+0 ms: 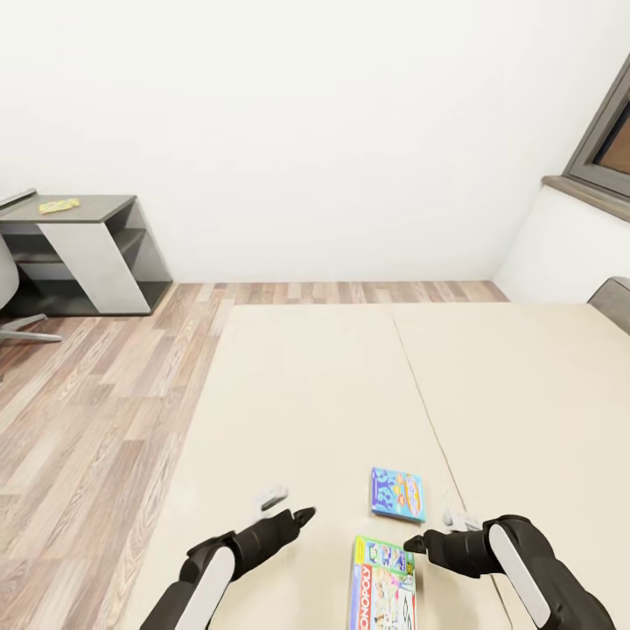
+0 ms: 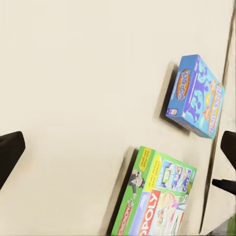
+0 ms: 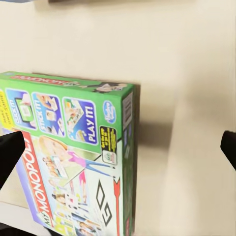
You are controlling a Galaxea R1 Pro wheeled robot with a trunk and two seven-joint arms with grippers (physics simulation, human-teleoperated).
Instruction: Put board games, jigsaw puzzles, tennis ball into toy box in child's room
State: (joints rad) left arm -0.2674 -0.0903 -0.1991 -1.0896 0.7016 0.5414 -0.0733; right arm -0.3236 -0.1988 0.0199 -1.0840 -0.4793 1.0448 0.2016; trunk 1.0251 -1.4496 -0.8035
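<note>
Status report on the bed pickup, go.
Left gripper and right gripper open, empty, flanking the Monopoly box. Blue board game flat on the bed beyond. Nothing in the way.

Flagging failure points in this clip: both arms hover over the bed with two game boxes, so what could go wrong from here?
The flat green Monopoly box lies flush on the beige bed, so open fingers may slide over it. The small blue game box lies close by and could get knocked. The left gripper and right gripper converge and might collide.

2 black arms, white forearm panels, pointed black claw tips.
</note>
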